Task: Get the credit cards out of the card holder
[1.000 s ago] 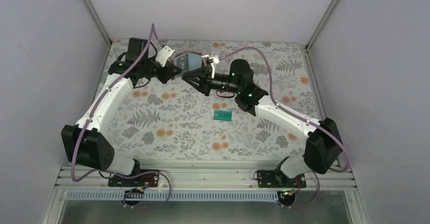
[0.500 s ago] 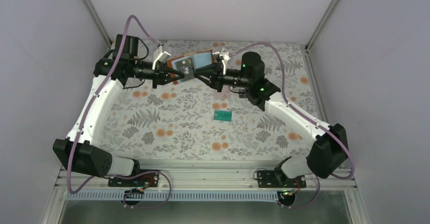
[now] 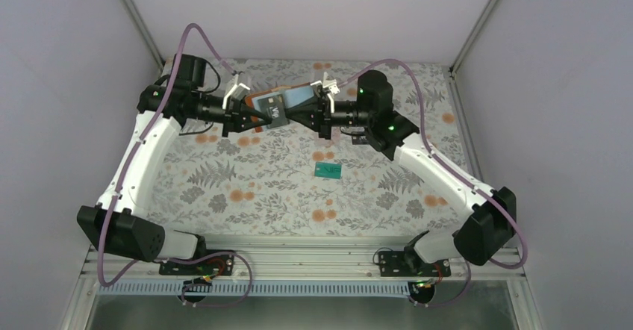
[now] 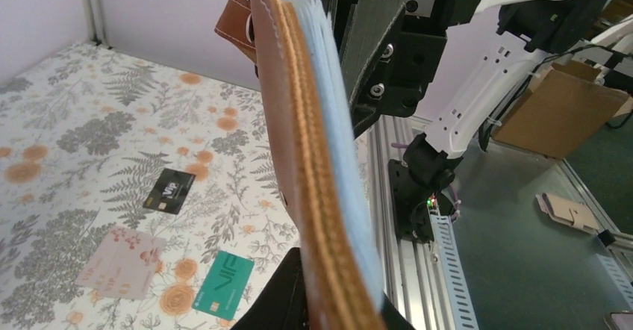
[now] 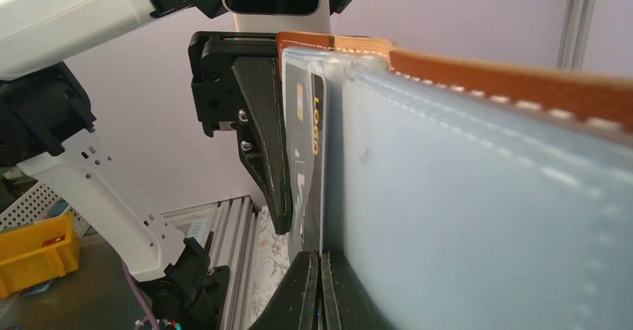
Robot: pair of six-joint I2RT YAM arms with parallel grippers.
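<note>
Card holder [image 3: 297, 92] aloft over far table [image 3: 224, 188], spread open, left claw [image 3: 254, 113] clamped on its flap. Right claw [image 3: 295, 113] pinched shut on black card [image 3: 271, 110], part-pocketed. Likely risk: tight pocket drags holder from left grip.

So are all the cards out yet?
Not quite. The teal card, pink card and black card lie on the cloth. The left gripper and right gripper hold the card holder up, open. One dark card sits in its pocket, waiting to be pulled.
</note>
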